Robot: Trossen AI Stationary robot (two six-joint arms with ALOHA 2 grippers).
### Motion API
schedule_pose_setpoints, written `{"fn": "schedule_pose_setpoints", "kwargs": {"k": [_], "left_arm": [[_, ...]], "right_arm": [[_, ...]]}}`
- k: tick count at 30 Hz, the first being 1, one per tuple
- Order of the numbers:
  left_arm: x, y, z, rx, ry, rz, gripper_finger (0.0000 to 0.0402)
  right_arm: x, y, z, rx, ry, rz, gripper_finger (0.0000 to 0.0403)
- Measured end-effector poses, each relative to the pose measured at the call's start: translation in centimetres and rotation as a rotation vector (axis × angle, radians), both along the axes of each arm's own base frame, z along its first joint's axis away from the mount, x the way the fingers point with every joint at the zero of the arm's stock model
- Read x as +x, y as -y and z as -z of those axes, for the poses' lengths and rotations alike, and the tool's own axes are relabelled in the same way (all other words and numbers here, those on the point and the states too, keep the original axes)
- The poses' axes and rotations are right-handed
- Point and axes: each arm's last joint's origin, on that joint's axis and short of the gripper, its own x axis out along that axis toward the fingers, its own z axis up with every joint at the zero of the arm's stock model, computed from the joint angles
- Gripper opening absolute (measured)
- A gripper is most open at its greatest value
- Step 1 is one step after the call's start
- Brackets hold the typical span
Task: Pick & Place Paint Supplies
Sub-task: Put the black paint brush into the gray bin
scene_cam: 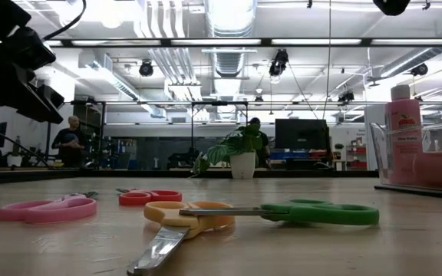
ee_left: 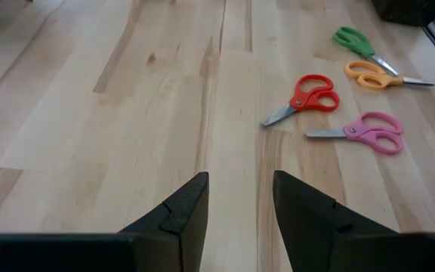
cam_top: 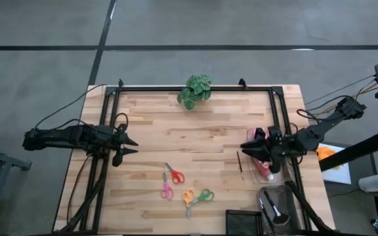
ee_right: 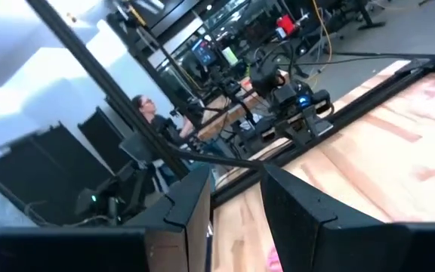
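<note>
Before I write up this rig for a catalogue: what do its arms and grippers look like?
Both arms are black and jointed, trailing dark cables. The left gripper and the right gripper each end in two black, wedge-shaped fingers with angular, faceted faces.

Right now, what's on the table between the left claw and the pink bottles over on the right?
Four scissors, seen from above: red, pink, orange and green. They lie between the empty left gripper and the pink bottles, with a thin brush nearer the bottles.
</note>
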Motion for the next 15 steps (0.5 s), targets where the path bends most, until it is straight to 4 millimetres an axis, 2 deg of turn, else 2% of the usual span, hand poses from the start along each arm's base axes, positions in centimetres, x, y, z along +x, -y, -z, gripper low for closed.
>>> {"fn": "schedule_pose_setpoints", "kwargs": {"k": [8, 15], "left_arm": [[0.0, 0.0, 0.0, -0.002, 0.000, -0.002, 0.0149], [0.0, 0.0, 0.0, -0.002, 0.000, -0.002, 0.0149]], "right_arm": [[1.4, -0.5, 0.5, 0.172, -0.105, 0.021, 0.0116], [2.7, -1.3, -0.3, 0.248, -0.453, 0.118, 0.0116]]}}
